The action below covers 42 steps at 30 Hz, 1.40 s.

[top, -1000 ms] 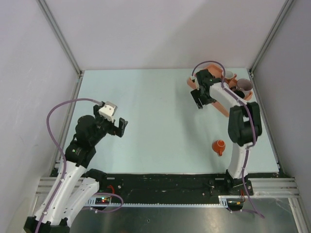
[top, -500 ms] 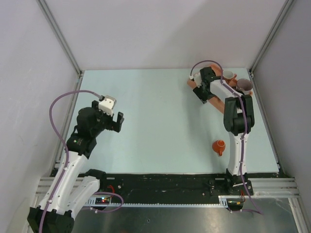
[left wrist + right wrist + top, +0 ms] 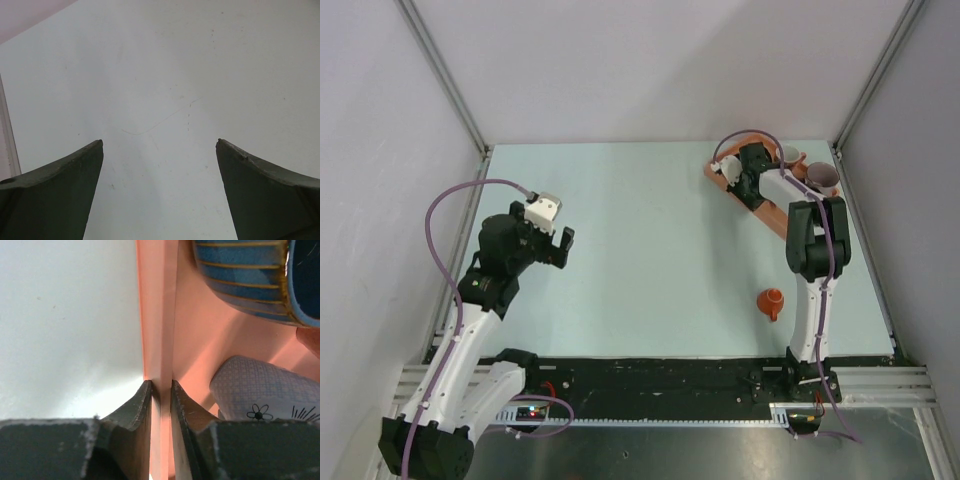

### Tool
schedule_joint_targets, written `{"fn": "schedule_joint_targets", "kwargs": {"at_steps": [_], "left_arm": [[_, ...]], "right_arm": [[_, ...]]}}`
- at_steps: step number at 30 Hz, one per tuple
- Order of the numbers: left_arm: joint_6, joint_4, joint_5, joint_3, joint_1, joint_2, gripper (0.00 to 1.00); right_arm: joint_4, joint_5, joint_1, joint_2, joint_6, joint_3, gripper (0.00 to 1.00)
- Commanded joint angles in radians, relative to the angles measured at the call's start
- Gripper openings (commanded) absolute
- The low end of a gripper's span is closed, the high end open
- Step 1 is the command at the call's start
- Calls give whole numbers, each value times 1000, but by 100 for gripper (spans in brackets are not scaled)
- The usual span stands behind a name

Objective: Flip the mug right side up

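Observation:
A small orange mug [image 3: 772, 302] rests on the table just left of the right arm's base; it looks tipped or inverted, its handle toward the front. My right gripper [image 3: 733, 174] [image 3: 161, 384] is at the far right of the table, shut on the thin upright wall of a salmon tray [image 3: 713, 172] [image 3: 157, 315], one finger on each side of it. My left gripper [image 3: 561, 246] [image 3: 160, 142] hangs open over bare table at the left, with nothing between its fingers.
The tray runs diagonally toward the back right corner and holds other cups [image 3: 823, 176]. In the right wrist view a blue striped cup [image 3: 245, 275] and a white patterned cup [image 3: 260, 387] lie inside it. Frame posts and walls surround the table.
The right gripper moved in over the tray's left end and closed its jaws on the tray wall. The left arm drew back slightly and stayed open.

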State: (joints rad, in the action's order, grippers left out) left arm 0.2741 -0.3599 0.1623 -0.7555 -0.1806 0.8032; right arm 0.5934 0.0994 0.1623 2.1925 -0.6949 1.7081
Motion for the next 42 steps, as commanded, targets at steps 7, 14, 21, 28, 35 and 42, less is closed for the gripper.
{"fn": "schedule_joint_targets", "kwargs": {"at_steps": [7, 14, 21, 28, 35, 42], "left_arm": [[42, 22, 23, -11, 10, -41, 98], [43, 22, 45, 3, 10, -60, 98], [46, 23, 75, 24, 9, -76, 98], [43, 23, 97, 34, 8, -95, 98], [33, 34, 114, 55, 9, -108, 98], [11, 76, 146, 80, 8, -109, 98]], "right_arm": [[-15, -66, 101, -230, -34, -385, 12], [-35, -14, 213, -360, 9, -572, 12], [-58, 85, 314, -484, 61, -632, 55], [-34, 208, 502, -657, 271, -632, 68], [190, 229, 549, -851, 796, -643, 98], [555, 336, 328, -950, 1427, -710, 99]]}}
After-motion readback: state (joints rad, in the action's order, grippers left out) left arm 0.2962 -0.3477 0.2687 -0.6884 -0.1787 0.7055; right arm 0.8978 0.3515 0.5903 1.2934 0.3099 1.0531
